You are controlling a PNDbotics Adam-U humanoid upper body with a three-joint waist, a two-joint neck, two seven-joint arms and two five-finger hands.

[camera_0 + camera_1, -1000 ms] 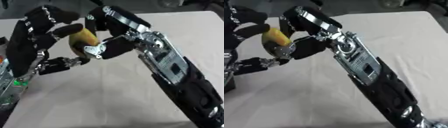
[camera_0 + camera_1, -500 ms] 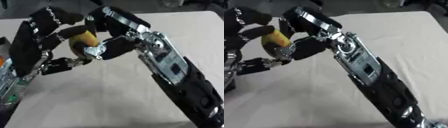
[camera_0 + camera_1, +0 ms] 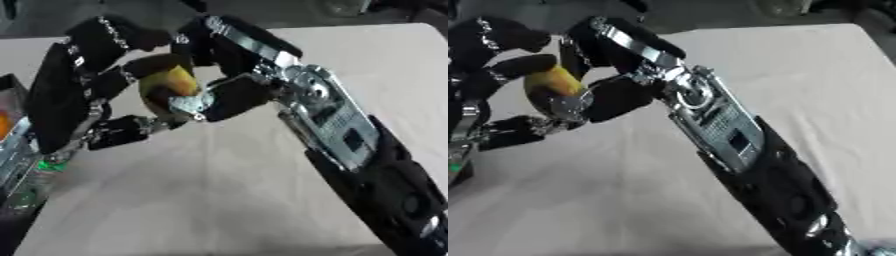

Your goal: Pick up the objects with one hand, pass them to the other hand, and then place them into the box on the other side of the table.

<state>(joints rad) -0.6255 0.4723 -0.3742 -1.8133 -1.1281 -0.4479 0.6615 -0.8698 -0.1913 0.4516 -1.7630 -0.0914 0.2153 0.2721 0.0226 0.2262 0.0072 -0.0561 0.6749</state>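
Fruit (image 3: 171, 86), yellow with an orange flush, sits between the two hands above the table (image 3: 219, 200), and both hands have fingers curled round it.

Going by size, the table comes first: a pale cloth-covered surface that fills most of each view beneath the arms.

Next is the right arm (image 3: 350, 145), black with a silver plate along the forearm, which runs from the lower right up toward the upper middle.

The left hand (image 3: 74, 95) comes in from the left. Its black fingers arch over the top of the fruit, and its thumb (image 3: 122, 132) lies below and to the left of it, so the fruit sits inside the curl of this hand.

The right hand (image 3: 229, 75) meets it from the right. Its upper fingers bend over the fruit from above, and its thumb (image 3: 223, 100), with a silver tip, presses against the fruit's lower right side. The fingers of the two hands touch or nearly touch over the top of the fruit; which one carries the weight cannot be told.

Left of the left hand, at the view's edge, stands the box (image 3: 10, 130) with something orange inside.
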